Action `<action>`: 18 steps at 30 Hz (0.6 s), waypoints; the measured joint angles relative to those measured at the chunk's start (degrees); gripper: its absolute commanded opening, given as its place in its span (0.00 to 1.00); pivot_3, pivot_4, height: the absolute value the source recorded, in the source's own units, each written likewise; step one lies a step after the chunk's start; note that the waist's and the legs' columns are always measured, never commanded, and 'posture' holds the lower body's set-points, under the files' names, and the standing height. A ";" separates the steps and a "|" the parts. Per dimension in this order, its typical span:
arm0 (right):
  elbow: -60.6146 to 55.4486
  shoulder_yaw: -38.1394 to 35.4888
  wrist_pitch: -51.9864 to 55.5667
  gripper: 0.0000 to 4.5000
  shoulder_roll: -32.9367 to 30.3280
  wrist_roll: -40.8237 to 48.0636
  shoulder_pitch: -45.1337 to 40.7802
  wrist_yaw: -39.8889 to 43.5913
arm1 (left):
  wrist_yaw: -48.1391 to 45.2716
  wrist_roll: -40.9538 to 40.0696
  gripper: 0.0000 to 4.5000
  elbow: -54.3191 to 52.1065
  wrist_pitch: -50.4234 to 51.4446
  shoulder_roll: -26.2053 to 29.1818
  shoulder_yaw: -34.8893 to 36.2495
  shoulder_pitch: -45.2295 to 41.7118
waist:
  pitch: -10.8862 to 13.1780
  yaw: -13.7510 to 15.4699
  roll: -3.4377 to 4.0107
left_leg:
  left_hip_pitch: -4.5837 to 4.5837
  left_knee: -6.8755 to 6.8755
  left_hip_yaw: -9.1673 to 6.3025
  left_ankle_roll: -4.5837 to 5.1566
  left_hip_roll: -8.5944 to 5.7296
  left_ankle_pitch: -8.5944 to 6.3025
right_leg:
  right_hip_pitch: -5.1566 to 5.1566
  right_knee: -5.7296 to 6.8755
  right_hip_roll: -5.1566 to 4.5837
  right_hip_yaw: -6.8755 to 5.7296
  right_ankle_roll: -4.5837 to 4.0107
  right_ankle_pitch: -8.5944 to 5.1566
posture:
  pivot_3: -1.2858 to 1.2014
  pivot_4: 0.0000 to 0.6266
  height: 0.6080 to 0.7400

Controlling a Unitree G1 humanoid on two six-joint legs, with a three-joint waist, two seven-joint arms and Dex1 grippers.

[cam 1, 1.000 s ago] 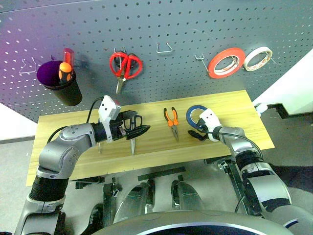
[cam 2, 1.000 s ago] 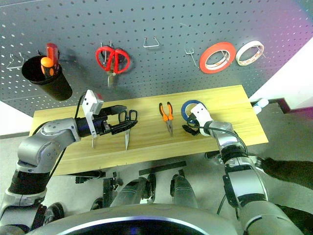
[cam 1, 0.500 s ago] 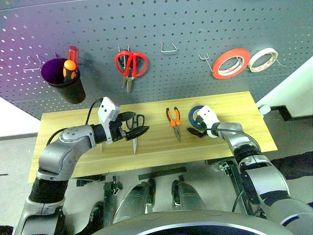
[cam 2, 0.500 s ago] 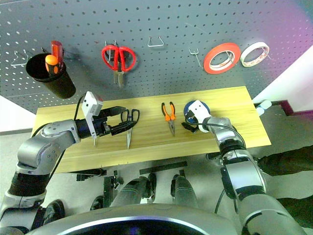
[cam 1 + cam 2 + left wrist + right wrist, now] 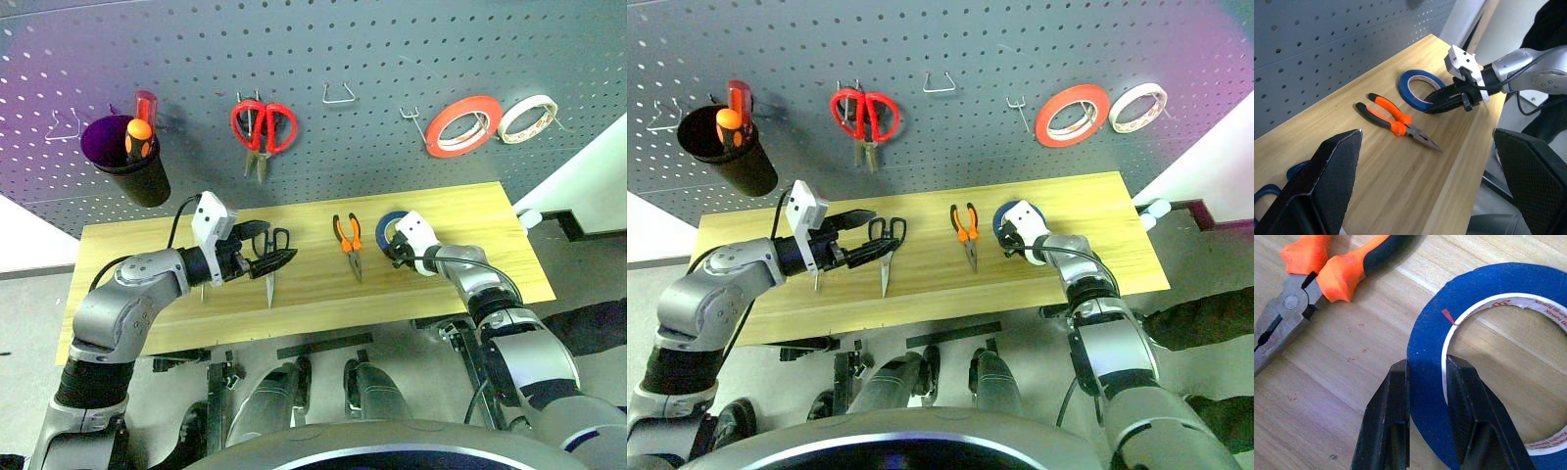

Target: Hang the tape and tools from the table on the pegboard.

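Wood table (image 5: 460, 211) bears tape (image 5: 1430, 347) pinched by right end effector (image 5: 1427, 377); left end effector (image 5: 272, 247) spread.

Three tape rolls (image 5: 392, 229), two scissors (image 5: 275, 245), one pliers (image 5: 346, 238), two screwdrivers (image 5: 138, 137), one cup (image 5: 132, 166)

Head stereo pair looks down across the table (image 5: 470, 211) toward the pegboard (image 5: 353, 49); wrist cameras sit close, both showing the tape (image 5: 1474, 362).
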 measured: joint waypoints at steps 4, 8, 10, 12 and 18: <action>-0.02 0.00 0.25 0.15 0.00 0.00 -0.08 0.12 | -0.02 -0.09 1.00 -0.01 0.01 0.11 0.09 0.01 | 0.01 0.00 0.00 | 0.00 -0.01 0.00 0.00 0.00 0.00 | 0.00 0.00 0.00 0.00 0.00 0.00 | 0.52 0.55 0.89; -0.21 -0.06 0.48 0.15 0.15 0.10 -0.07 -0.03 | -0.39 -0.32 1.00 -0.05 0.27 0.44 0.15 0.38 | 0.02 -0.03 0.00 | 0.00 -0.01 0.00 0.00 0.00 0.00 | -0.01 0.00 0.00 0.00 0.00 0.00 | 0.52 0.54 0.89; -0.74 -0.45 1.13 0.15 0.38 0.31 0.01 -0.37 | -0.55 -0.32 1.00 -0.05 0.25 0.45 0.15 0.45 | 0.02 -0.03 0.00 | 0.00 -0.01 0.00 0.00 0.00 0.00 | -0.01 0.00 0.00 0.00 0.00 0.00 | 0.51 0.53 0.89; -1.94 -1.14 2.15 0.15 0.54 1.01 0.66 -0.58 | -0.99 -0.32 1.00 -0.06 0.05 0.45 0.18 0.45 | 0.03 -0.01 0.01 | 0.00 -0.03 0.00 -0.01 0.00 0.00 | -0.02 0.00 0.00 0.00 0.00 0.00 | 0.51 0.52 0.89; -6.09 -1.81 4.07 0.15 0.19 2.11 2.86 -0.57 | -3.38 -2.38 1.00 -1.20 -0.26 0.46 0.94 0.45 | 0.03 0.01 0.01 | -0.02 -0.10 0.00 -0.02 0.00 0.00 | -0.07 -0.04 0.00 -0.03 0.00 0.00 | 0.51 0.49 0.89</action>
